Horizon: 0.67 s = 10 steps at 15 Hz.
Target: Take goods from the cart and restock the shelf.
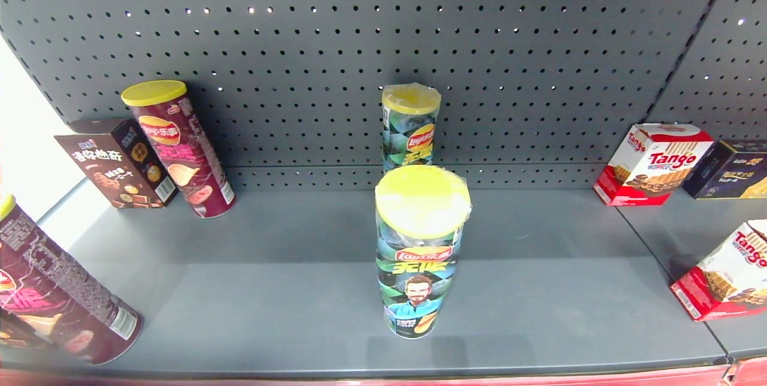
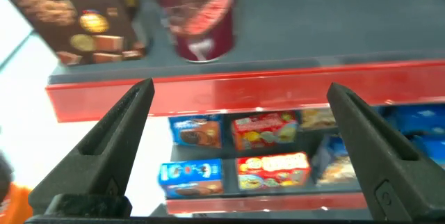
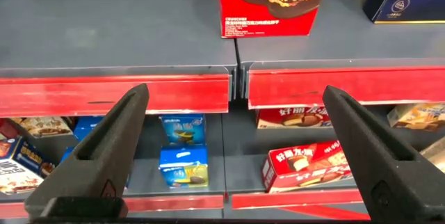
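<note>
Head view: I count two green chip cans (image 1: pixel 419 248) upright mid-shelf, one behind the other, plus two maroon cans (image 1: pixel 180 146) and two red wafer boxes (image 1: pixel 653 164). I judge restocking part done, since much of the shelf (image 1: pixel 539 290) lies bare. My left gripper (image 2: pixel 240 90) and right gripper (image 3: pixel 236 93) gape wide, empty.

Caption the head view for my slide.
Green chip can stands at the grey shelf front, matching can behind it.
</note>
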### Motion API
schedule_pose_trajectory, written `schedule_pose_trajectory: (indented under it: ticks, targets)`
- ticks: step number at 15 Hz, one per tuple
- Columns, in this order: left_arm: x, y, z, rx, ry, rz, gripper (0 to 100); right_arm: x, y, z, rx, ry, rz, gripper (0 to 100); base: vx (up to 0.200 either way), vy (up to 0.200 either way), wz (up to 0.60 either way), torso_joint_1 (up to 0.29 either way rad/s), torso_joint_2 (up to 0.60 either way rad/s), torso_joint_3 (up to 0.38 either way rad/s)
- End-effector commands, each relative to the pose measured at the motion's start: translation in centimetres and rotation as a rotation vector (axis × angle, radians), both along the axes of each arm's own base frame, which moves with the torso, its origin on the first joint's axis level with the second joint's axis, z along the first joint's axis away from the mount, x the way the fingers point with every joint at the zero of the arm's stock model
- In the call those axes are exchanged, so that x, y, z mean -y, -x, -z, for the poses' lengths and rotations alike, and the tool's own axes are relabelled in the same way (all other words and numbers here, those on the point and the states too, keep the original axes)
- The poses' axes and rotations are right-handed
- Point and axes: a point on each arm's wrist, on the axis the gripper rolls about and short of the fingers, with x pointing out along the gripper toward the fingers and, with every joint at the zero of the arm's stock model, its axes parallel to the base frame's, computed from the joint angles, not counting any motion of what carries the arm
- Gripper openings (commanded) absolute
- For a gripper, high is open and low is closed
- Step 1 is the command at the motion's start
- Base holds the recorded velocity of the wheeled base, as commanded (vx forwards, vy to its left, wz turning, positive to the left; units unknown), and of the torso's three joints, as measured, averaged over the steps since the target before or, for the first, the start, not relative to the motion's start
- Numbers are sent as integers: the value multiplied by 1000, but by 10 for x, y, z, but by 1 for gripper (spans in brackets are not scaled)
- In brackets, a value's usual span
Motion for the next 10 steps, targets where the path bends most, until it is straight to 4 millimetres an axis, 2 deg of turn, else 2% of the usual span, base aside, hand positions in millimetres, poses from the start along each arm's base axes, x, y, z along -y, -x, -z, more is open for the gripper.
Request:
schedule_pose_trajectory:
  ticks: [1, 10]
  targets:
    - [0, 0, 0, 3, -11, -4, 100, 0, 0, 0, -2, 1, 0, 100, 0, 0, 0, 0, 0, 0]
    - [0, 0, 0, 1, 3, 5, 100, 0, 0, 0, -2, -1, -7, 100, 0, 0, 0, 0, 0, 0]
